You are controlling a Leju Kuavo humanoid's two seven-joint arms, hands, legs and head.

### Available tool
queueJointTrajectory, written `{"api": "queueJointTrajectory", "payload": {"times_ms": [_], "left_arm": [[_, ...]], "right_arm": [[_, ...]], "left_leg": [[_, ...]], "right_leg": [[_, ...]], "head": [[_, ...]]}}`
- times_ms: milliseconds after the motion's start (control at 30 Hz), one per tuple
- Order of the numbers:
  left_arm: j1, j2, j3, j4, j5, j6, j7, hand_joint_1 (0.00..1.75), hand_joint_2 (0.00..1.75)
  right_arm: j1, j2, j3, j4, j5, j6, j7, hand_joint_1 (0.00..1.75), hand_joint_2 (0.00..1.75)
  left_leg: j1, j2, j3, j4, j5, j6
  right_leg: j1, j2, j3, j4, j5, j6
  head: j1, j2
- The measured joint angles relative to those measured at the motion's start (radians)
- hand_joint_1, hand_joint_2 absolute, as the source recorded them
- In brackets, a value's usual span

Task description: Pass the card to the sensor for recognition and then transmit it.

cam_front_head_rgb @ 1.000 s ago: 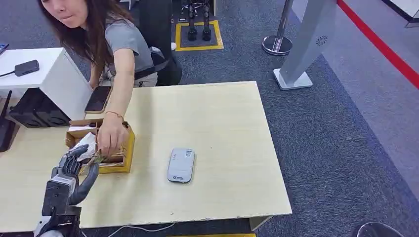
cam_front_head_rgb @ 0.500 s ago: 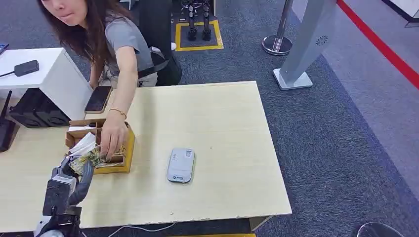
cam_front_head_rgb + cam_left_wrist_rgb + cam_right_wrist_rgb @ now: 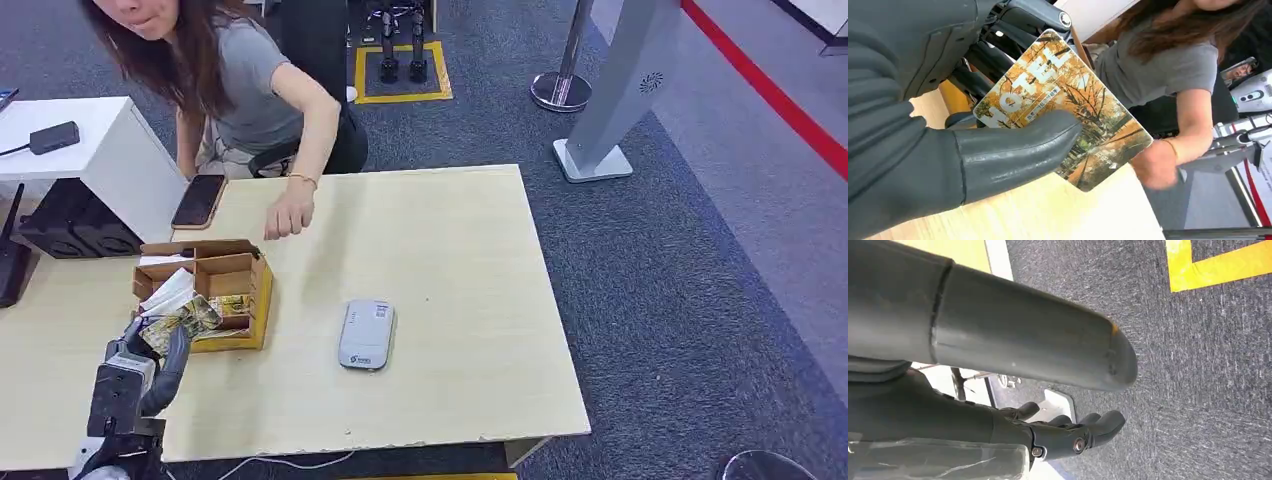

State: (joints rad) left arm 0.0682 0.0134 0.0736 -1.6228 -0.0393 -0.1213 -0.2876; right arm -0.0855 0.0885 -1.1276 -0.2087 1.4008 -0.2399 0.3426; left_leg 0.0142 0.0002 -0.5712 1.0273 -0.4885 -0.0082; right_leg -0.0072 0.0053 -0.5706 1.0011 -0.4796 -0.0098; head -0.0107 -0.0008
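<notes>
My left hand (image 3: 150, 352) is at the table's near left, just in front of the cardboard box (image 3: 240, 283). It pinches a hotel card (image 3: 186, 318) printed with autumn trees. In the left wrist view the thick thumb (image 3: 1013, 150) presses on the card (image 3: 1068, 100) and the dark fingers back it from behind. The grey card sensor (image 3: 366, 334) lies flat mid-table, to the right of the box and apart from the card. My right hand (image 3: 1013, 427) hangs over the carpet with fingers apart and nothing in it.
A person sits at the table's far side, one hand (image 3: 288, 217) in the air over the tabletop beyond the box. A dark phone (image 3: 198, 200) lies at the far left edge. White paper (image 3: 168, 292) sticks out of the box. A white cabinet (image 3: 110, 155) stands far left.
My left hand closed its fingers on the card that the person held at the box. The person's hand then let go and drew back to the table's far side.
</notes>
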Motion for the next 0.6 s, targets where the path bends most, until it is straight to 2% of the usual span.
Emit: {"api": "queueJointTrajectory", "payload": {"times_ms": [233,333,433,533,600], "left_arm": [[-0.002,0.0,0.0,0.002,-0.008,0.006,0.0,1.75,1.75],[-0.005,0.0,0.0,0.004,-0.051,0.031,0.0,1.75,1.75],[-0.016,0.0,0.0,0.01,-0.179,0.115,-0.001,1.75,1.75],[-0.045,-0.001,-0.01,0.03,-0.379,0.253,-0.001,1.75,1.75],[-0.064,-0.001,-0.016,0.048,-0.435,0.29,-0.001,1.75,1.75]], "right_arm": [[0.0,0.0,0.001,0.0,0.001,0.0,0.0,0.0,0.0],[0.0,-0.001,0.001,0.0,0.002,0.0,0.0,0.0,0.0],[0.0,-0.001,0.001,0.0,0.003,0.001,0.001,0.0,0.0],[0.0,-0.001,0.001,0.0,0.003,0.002,0.001,0.0,0.0],[-0.001,-0.001,0.001,0.0,0.003,0.002,0.001,0.0,0.0]], "left_leg": [[0.0,0.0,0.0,0.0,0.0,0.0],[0.0,0.0,0.0,0.0,0.0,0.0],[0.0,0.0,0.0,0.0,0.0,0.0],[0.0,0.0,0.001,0.0,0.0,0.0],[0.0,0.0,0.001,0.0,0.0,0.0]], "right_leg": [[0.0,0.0,0.0,0.0,0.0,0.0],[0.0,0.0,0.0,0.0,0.0,0.0],[0.0,0.0,0.0,0.0,0.0,0.0],[0.0,0.0,0.0,0.0,0.0,0.0],[0.0,0.0,0.001,0.0,0.0,0.0]], "head": [[0.0,0.0],[0.0,0.0],[0.0,0.0],[0.0,0.0],[0.0,0.0]]}}
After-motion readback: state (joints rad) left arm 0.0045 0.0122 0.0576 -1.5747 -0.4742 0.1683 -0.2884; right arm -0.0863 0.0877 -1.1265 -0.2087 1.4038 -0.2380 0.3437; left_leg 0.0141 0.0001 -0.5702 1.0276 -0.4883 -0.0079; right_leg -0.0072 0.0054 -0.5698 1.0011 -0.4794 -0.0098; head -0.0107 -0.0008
